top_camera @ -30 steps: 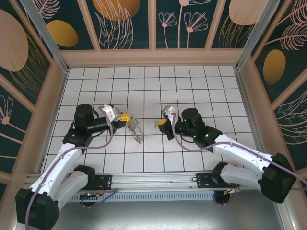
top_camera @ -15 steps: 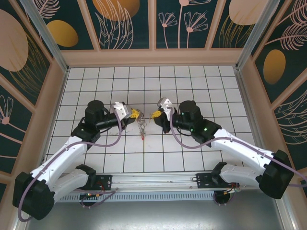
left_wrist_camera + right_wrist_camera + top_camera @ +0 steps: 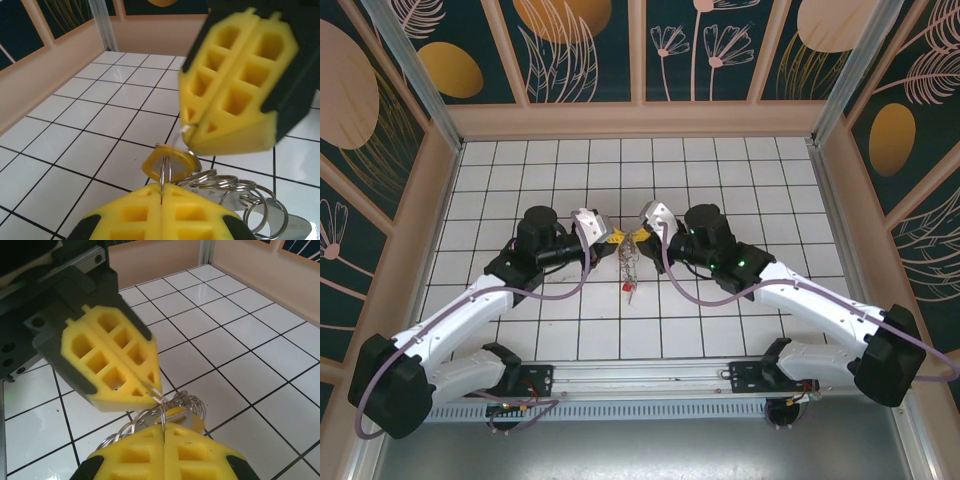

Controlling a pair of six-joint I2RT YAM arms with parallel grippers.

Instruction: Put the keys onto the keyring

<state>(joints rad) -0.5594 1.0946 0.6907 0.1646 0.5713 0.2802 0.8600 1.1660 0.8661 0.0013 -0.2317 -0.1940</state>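
My left gripper [image 3: 609, 238] and right gripper [image 3: 639, 236] meet tip to tip above the floor's middle. Both are shut on the keyring [image 3: 165, 172], a thin silvery wire loop running from one pair of yellow pads to the other. In the left wrist view the loop rises from my own pads [image 3: 150, 210] toward the right gripper's pads [image 3: 235, 75]. In the right wrist view it leaves my pads [image 3: 150, 452] and reaches the left gripper's pads [image 3: 107, 357]. A yellow-tagged key [image 3: 155, 162] and several silvery rings [image 3: 235, 184] hang from it. The bunch [image 3: 628, 265] dangles with a red tag [image 3: 628, 287] lowest.
The white tiled floor [image 3: 740, 190] is bounded by tan walls at the back [image 3: 640, 120], left [image 3: 415, 230] and right [image 3: 865, 230]. The arm bases sit on the rail [image 3: 640, 378] at the near edge.
Both grippers moved toward the middle and farther from the bases until their tips met. The bunch travelled right with the left gripper and now hangs between the two.
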